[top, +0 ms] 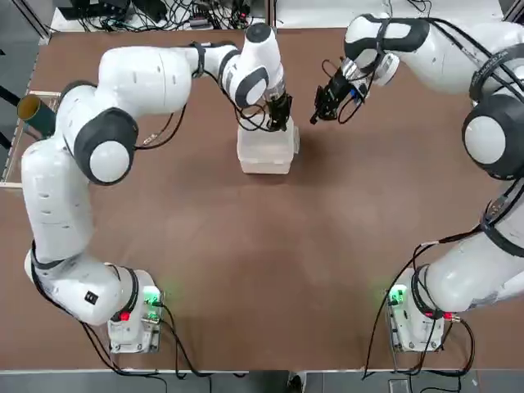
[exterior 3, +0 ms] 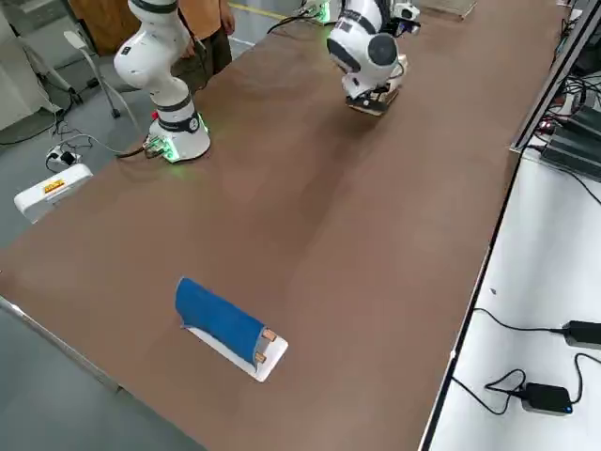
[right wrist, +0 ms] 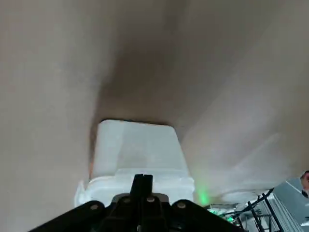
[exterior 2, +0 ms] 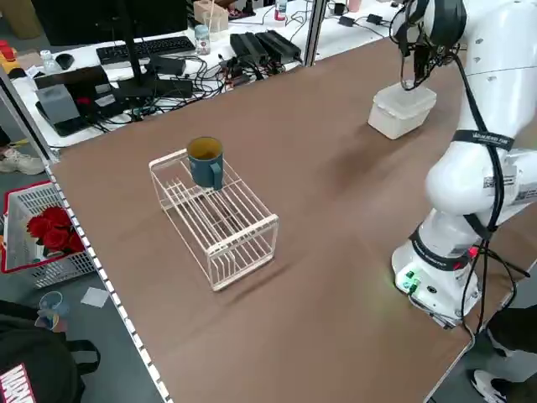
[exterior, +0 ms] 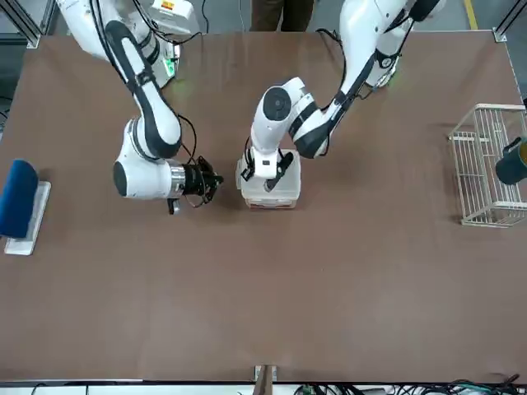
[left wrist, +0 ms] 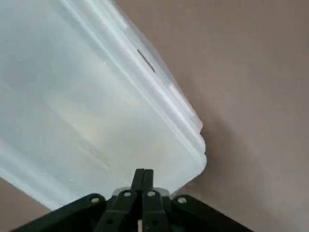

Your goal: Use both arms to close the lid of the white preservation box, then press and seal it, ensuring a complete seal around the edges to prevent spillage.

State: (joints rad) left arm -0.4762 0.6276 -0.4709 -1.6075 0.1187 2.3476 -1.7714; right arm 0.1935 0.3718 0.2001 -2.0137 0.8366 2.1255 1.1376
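The white preservation box (top: 264,152) stands at the table's far middle with its lid (left wrist: 87,96) lying flat on top. My left gripper (top: 279,113) is shut, its fingertips pointing down onto the lid near the far right corner; the left wrist view shows the closed fingers (left wrist: 143,177) right over the lid's edge. My right gripper (top: 321,110) is also shut and hangs to the right of the box, a short gap away, holding nothing. In the front view the box (exterior: 268,190) sits under the left gripper (exterior: 269,174). The right wrist view shows the box (right wrist: 136,147) just beyond that gripper's fingers.
A white wire rack (exterior 2: 220,220) with a teal mug (exterior 2: 205,160) stands at the table's left edge. A blue object on a white base (exterior 3: 222,320) lies at the right edge. A person (exterior 3: 205,33) stands beyond the table's end.
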